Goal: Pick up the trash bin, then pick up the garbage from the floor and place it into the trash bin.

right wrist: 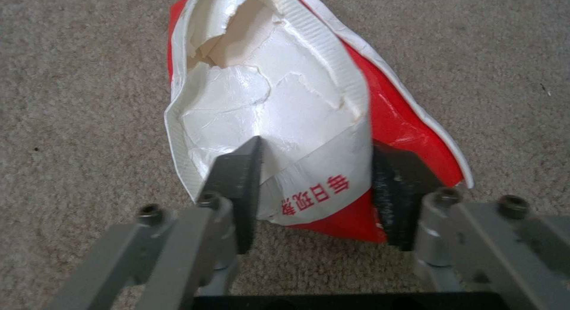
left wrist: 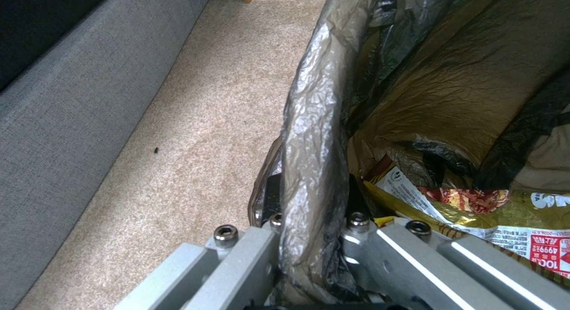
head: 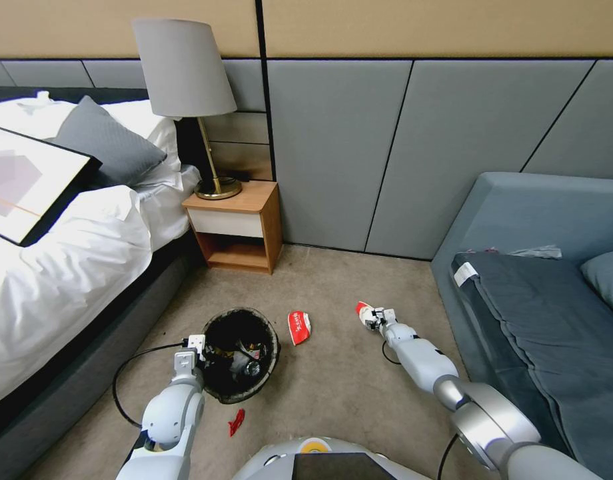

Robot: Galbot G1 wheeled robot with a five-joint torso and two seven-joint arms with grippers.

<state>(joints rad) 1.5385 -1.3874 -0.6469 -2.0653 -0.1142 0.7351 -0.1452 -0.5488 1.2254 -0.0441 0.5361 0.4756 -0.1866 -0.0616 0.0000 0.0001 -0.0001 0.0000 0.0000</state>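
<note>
Between right hand (right wrist: 315,185) pads: red-and-white packet (right wrist: 285,114), not yet clamped, still on carpet. Left hand (left wrist: 311,238) pinches trash bin (head: 240,355) rim, mouth kept up, likely ready for drop.

A red-and-white packet (right wrist: 285,123), black bin liner (head: 240,347), beige carpet (head: 333,400), grey wall panels (head: 386,147).

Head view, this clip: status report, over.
Left gripper shut on bin rim, wrappers already inside. Right gripper closing on red-and-white packet. Another packet and red scrap on carpet. Nothing in the way.
</note>
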